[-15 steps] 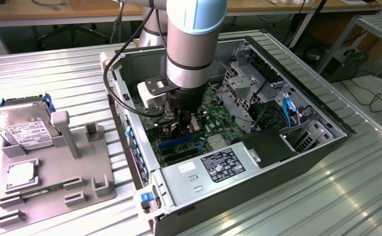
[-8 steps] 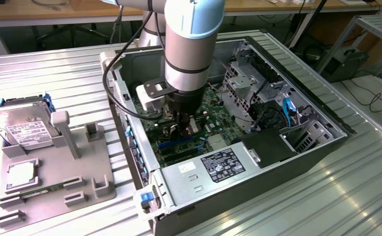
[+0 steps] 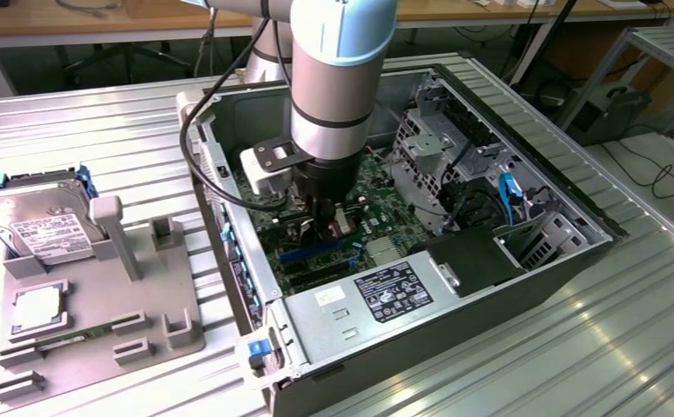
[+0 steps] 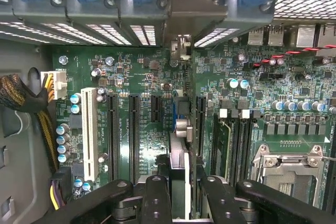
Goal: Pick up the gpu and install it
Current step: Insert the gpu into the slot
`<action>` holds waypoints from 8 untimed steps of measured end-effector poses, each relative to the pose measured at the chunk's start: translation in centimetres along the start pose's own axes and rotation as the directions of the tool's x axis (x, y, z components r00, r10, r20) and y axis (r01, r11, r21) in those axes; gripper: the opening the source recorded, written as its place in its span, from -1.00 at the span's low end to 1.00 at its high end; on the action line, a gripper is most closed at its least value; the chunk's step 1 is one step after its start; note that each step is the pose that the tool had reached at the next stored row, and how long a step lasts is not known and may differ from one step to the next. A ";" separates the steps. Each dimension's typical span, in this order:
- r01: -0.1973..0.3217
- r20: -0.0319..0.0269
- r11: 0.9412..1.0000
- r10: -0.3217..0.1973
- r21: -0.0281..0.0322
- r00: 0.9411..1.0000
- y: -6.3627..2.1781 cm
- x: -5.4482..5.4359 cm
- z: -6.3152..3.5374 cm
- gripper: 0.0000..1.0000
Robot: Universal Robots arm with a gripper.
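Observation:
My gripper (image 3: 323,224) is lowered inside the open computer case (image 3: 545,261), just above the green motherboard (image 3: 374,187). It is shut on the gpu (image 4: 178,153), which the wrist view shows edge-on as a thin upright card between the black fingers (image 4: 156,198). The card runs along a blue slot among the black expansion slots (image 4: 133,135). Its metal end reaches the rear slot openings (image 4: 181,45) of the case. I cannot tell whether the card's lower edge sits in the slot or hovers just over it.
The power supply (image 3: 384,291) and drive cage (image 3: 430,148) stand clear of the gripper. A cable bundle (image 4: 26,103) lies by the case wall, and the CPU socket (image 4: 291,166) is near. Outside, a grey fixture (image 3: 105,334) holds a silver hard drive (image 3: 38,228) and a memory stick (image 3: 76,334).

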State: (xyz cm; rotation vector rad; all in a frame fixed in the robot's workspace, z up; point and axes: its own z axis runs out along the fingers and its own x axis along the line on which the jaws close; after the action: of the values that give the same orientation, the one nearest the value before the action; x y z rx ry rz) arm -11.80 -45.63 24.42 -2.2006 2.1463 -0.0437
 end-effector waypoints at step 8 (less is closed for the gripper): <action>-0.007 -0.006 1.000 0.007 -0.001 1.000 0.05 0.1 0.66 -0.44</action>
State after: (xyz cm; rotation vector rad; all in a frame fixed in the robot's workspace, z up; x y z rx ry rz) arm -11.81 -45.68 23.75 -2.1961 2.1577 -0.0497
